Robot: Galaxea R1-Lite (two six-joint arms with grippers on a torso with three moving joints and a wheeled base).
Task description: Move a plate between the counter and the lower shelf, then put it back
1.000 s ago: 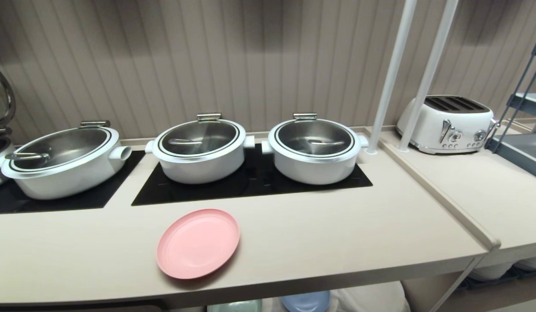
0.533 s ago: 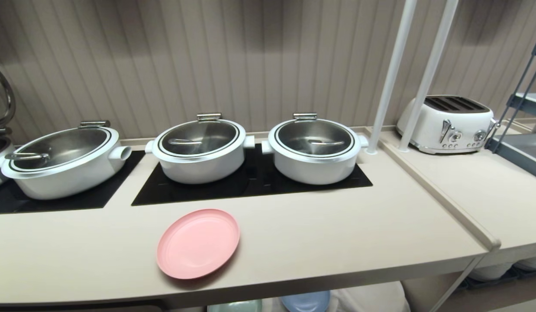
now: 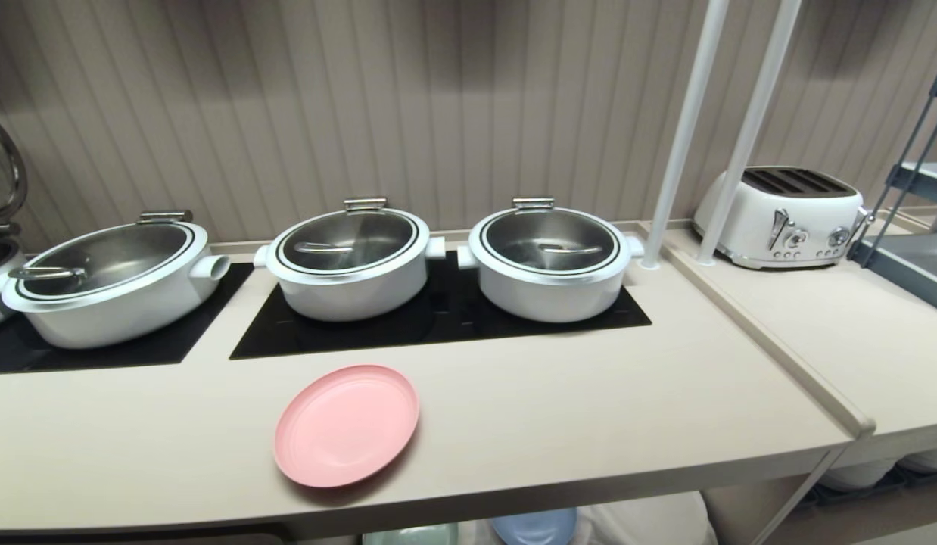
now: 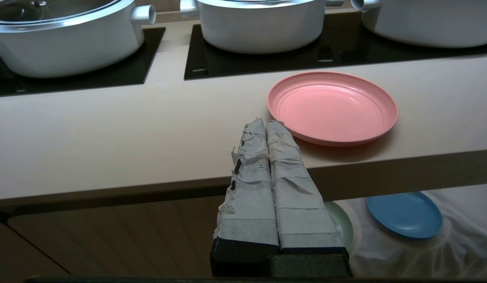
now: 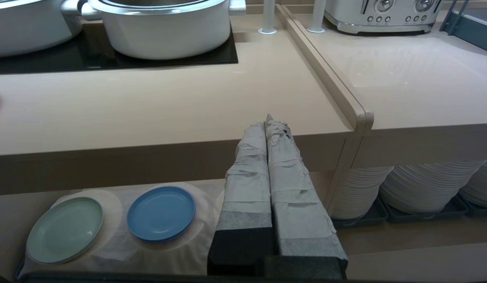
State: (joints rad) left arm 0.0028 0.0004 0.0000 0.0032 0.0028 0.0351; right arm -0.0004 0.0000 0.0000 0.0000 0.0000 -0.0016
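While pots [image 3: 347, 261] stand behind, the plate [image 3: 346, 424] lies on the counter [image 3: 589, 393].

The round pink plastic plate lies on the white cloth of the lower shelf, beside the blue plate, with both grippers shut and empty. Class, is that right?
Not quite. The round pink plastic plate lies on the long beige counter, in front of the black hob, as the head view shows. The rest stands: the left gripper and the right gripper are shut and empty.
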